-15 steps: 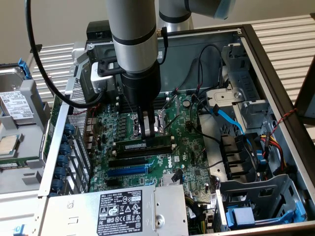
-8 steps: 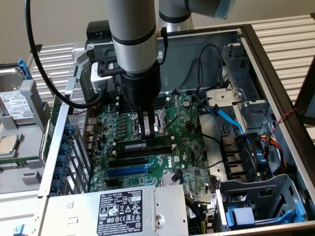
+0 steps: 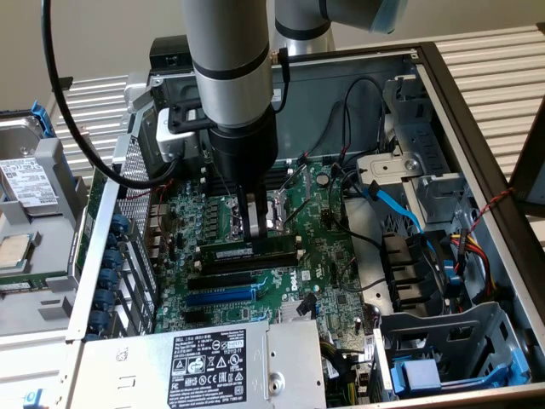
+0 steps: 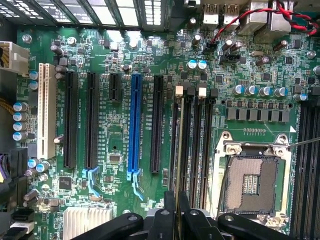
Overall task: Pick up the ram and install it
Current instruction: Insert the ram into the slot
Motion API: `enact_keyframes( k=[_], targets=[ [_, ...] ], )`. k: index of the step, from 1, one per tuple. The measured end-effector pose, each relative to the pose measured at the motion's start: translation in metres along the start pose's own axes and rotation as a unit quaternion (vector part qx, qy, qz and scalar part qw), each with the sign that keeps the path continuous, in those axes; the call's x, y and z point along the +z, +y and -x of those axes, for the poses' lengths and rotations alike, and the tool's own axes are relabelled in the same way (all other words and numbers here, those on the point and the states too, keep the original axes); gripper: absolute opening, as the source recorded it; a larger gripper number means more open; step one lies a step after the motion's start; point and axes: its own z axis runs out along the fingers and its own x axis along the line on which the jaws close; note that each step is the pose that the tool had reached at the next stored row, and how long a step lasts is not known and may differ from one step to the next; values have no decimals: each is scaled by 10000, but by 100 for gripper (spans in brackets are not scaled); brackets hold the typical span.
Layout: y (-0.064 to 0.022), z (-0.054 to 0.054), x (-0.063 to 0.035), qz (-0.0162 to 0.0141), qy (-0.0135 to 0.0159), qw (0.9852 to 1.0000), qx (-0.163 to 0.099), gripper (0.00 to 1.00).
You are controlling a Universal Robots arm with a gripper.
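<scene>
exterior view: a grey arm (image 3: 228, 68) hangs straight down into an open computer case (image 3: 460, 111), wrist upright over the green board (image 3: 319, 277). the gripper (image 3: 253, 228) meets the ram (image 3: 223, 253), a dark strip with a pale label, lying lengthwise in line with the black memory slots (image 3: 281, 247) near the middle of the board. this view gives the ram's flat side and the surroundings: a power supply (image 3: 196, 366) at the near edge, a metal cage (image 3: 443, 341) on the exterior view's right, and loose cables (image 3: 392, 203) past the slots.

wrist view: looking down along the fingers (image 4: 169, 217), the ram (image 4: 177, 150) shows edge-on as a thin line running away from the gripper (image 4: 176, 215), over the memory slot nearest the card slots. the fingers are clenched on the ram's top edge. whether it is pressed fully home cannot be told. the blue slot (image 4: 134, 125) stands to one side among black card slots. the open cpu socket (image 4: 250, 185) lies past the memory slots on the other side.

room: a black card slot on one side and the other memory slots on the other stand just beside the ram. the case walls are well apart from the arm.
</scene>
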Motion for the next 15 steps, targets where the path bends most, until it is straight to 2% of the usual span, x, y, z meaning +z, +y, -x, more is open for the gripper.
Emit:
enact_keyframes(
  k=[12, 14, 15],
  targets=[
    [1, -4, 1, -4, 13, 10000, 1, 14],
    [3, -4, 2, -18, 13, 10000, 1, 14],
    [6, -4, 3, -40, 14, 10000, 1, 14]
  ],
)
